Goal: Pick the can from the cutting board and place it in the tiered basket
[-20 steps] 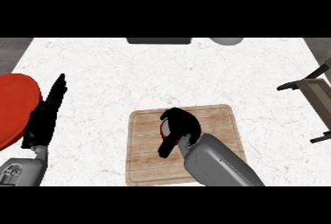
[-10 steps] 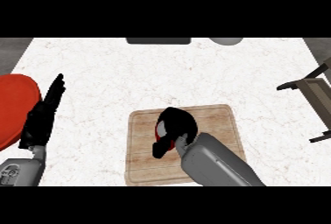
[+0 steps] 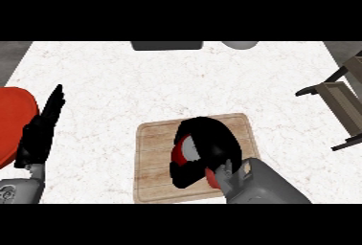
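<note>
- Red and white is all we get of the can, peeking out from under the black fingers of the right hand, which are curled round it over the middle of the wooden cutting board.
- So the grab looks done, as far as we can judge. The can looks to be off the board already, though the hand hides its base.
- What's left is pretty much everything else: carry and drop-off. The tiered basket sits at about 2 o'clock from the board, right at the edge of view and well apart from the hand, with bare marble counter between.
- Left hand is resting at 9 o'clock from the board, fingers straight and pointing up, holding nothing, just beside a red plate at the left edge.
- Up at 12 o'clock there's a dark object and a pale round thing, both cut off, so we can't say what they are.
- We'd call it early days: can in hand, basket untouched.
</note>
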Controlling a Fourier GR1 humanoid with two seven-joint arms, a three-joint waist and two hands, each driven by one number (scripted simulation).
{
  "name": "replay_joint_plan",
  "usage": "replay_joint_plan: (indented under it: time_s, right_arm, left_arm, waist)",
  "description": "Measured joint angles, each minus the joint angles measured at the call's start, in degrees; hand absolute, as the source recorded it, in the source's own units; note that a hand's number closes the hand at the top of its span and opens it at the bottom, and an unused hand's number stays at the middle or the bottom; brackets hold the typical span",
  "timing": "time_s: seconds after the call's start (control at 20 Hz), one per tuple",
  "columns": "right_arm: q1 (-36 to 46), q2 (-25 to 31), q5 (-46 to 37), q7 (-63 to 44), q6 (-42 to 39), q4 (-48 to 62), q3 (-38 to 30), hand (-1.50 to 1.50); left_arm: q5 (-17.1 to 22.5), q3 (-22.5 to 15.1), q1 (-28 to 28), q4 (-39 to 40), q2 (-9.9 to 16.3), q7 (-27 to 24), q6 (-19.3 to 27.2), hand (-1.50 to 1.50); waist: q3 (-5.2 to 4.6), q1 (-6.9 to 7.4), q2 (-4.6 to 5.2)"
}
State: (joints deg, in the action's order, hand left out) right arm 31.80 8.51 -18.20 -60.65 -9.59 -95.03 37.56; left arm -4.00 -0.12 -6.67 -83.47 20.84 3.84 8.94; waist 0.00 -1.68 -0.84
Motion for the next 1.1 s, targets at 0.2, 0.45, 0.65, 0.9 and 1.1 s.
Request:
replay_joint_plan:
  time_s: [0.2, 0.45, 0.65, 0.9, 1.1]
  right_arm:
    - [-1.1, 8.0, 1.8, 1.6, -2.2, -16.2, -3.0, 1.50]
    - [-1.0, 15.3, 4.3, 1.0, -2.1, -33.4, -14.2, 1.50]
    - [0.7, 20.9, 9.1, -0.3, -2.4, -41.9, -26.0, 1.50]
    - [5.8, 29.7, 17.9, -0.2, -3.9, -41.6, -40.6, 1.50]
    - [8.7, 38.8, 24.2, 2.2, -7.4, -35.9, -49.0, 1.50]
  left_arm:
    - [0.4, 1.0, 1.3, -0.1, 0.2, -0.1, 0.3, 0.00]
    - [0.2, 1.3, 1.3, -0.3, 0.2, 0.4, 0.6, 0.00]
    - [0.3, 1.5, 2.1, -0.5, 0.3, -0.8, 0.1, 0.00]
    - [0.0, 1.2, 1.0, -0.6, 0.3, -0.4, -0.4, 0.00]
    - [-0.6, 0.5, 1.1, -1.0, -0.8, -0.1, 0.1, 0.00]
  waist:
    - [0.02, -1.58, -0.56]
    - [0.03, -2.28, -0.55]
    - [-0.03, -1.54, -0.28]
    - [-0.06, -0.70, 0.02]
    - [-0.07, -0.30, 0.15]
